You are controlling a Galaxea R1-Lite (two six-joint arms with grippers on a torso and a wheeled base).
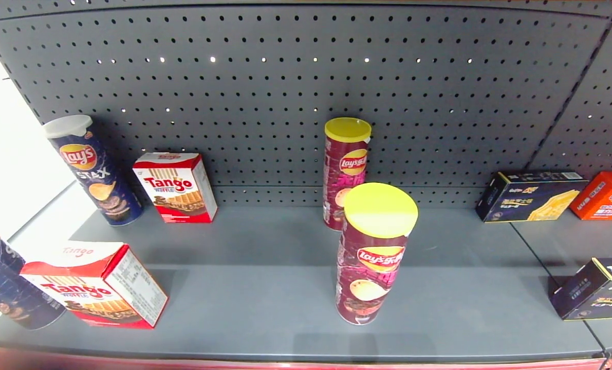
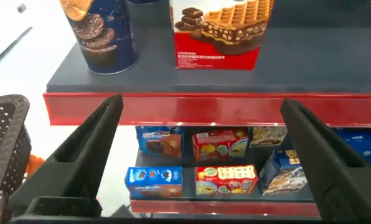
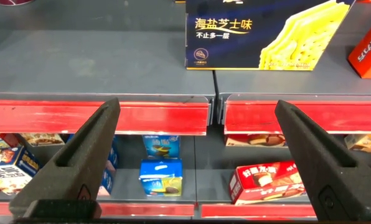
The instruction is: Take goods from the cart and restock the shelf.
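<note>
Left gripper [image 2: 201,118]: jaws spread wide, empty, facing the shelf [image 2: 235,109] edge.
Right gripper [image 3: 198,115]: jaws spread wide, empty, facing the shelf edge.
Front maroon can [image 1: 370,267]: upright, mid-shelf.

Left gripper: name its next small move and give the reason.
Likely swing the left gripper toward the nearby black basket to fetch an item. Its jaws stand open and empty in front of the shelf's red edge, so there is nothing to place yet, while the shelf has bare room between the back red box and the back maroon can.
</note>
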